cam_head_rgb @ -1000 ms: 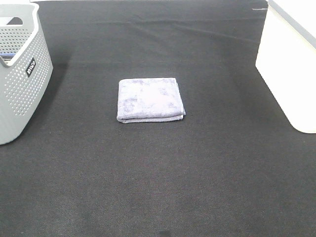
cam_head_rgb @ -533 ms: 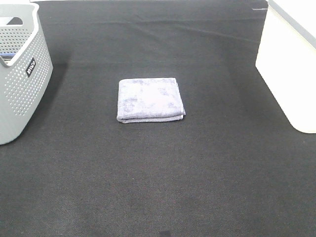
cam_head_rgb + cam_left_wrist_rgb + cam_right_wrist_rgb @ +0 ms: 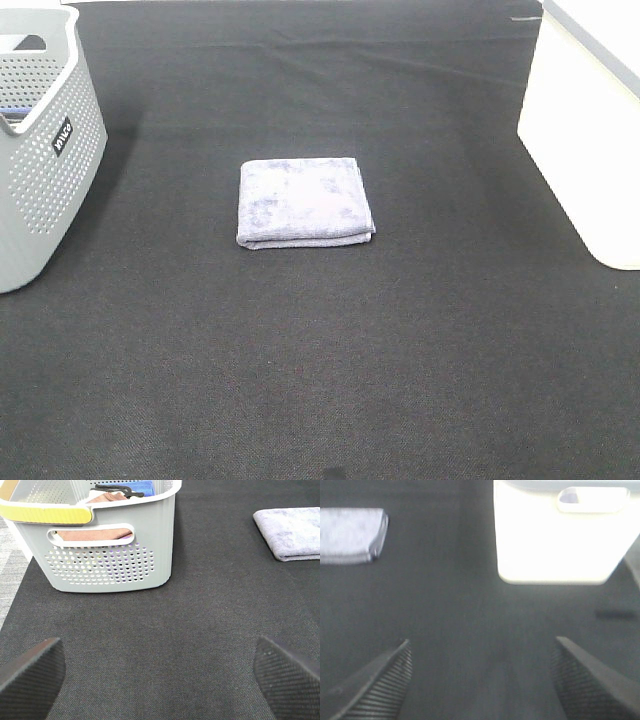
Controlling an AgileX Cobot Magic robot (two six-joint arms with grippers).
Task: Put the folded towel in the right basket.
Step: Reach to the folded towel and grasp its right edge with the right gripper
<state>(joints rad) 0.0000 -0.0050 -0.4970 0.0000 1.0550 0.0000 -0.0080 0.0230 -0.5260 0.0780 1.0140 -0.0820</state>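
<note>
The folded lavender-grey towel (image 3: 304, 201) lies flat on the black mat in the middle of the exterior view. It also shows in the left wrist view (image 3: 292, 532) and in the right wrist view (image 3: 351, 535). The right basket (image 3: 590, 130) is white and stands at the right edge; the right wrist view (image 3: 560, 535) shows its side with a handle hole. Neither gripper shows in the exterior view. My left gripper (image 3: 160, 672) is open and empty over bare mat. My right gripper (image 3: 480, 680) is open and empty, short of the white basket.
A grey perforated basket (image 3: 40, 150) stands at the left edge; the left wrist view shows this basket (image 3: 100, 545) holding folded cloths. The black mat (image 3: 320, 350) covers the table.
</note>
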